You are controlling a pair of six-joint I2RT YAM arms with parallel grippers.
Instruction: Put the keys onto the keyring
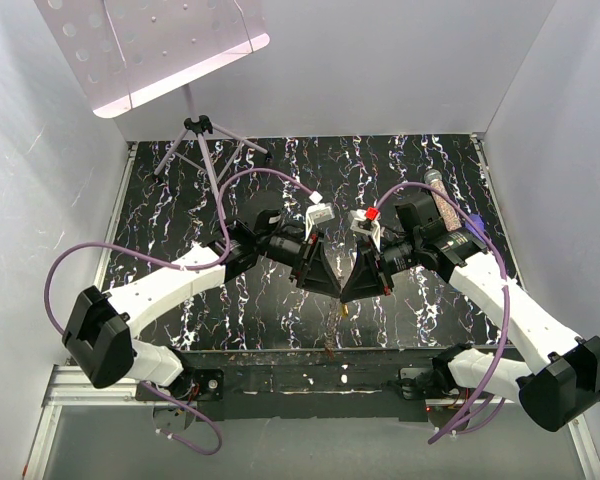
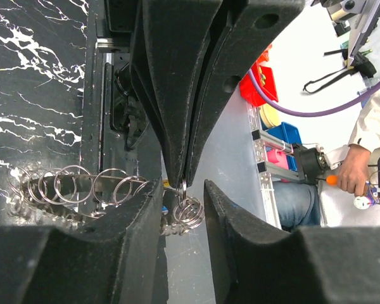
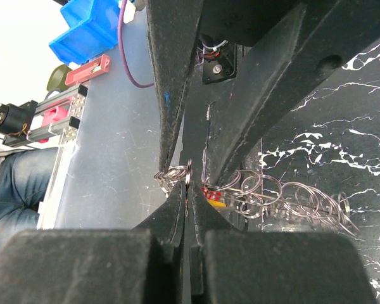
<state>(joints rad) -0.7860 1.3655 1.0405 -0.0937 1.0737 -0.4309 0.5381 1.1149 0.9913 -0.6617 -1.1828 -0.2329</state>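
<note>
Two arms, two tools, tips meeting over the middle of the bench [image 1: 230,310].

Right tool [image 3: 187,193] clenched on one small keyring [image 3: 187,166], pinched edge-on at the very tips. Left tool [image 2: 182,190] released, fingers [image 2: 133,234] apart on either side of the right tool's tips and the keyring, gripping nothing.

Next to the pinch, a chain of rings [image 2: 82,187]. At least five loops in a row in the left wrist view, plus a small knot of loops just below the keyring. Too overlapped for an exact count.

Keys [image 3: 212,195]: only two coloured heads made out, one red and one yellow, tucked among the rings just beyond the right tool's tips. Seen clearly in the right wrist view alone, and not made out in the left wrist view. From above, no more than an orange speck under the meeting tips, with the rings showing as a thin strand below the tools. Threaded on a ring or merely lodged among them: cannot tell. Chain hanging, not lying on the bench.

Only from above: one clear tube of pinkish beads [image 1: 443,208] and one purple marker [image 1: 473,226], both beside the right arm, the marker mostly covered. One tripod stand [image 1: 202,135] at the far left of the bench.
</note>
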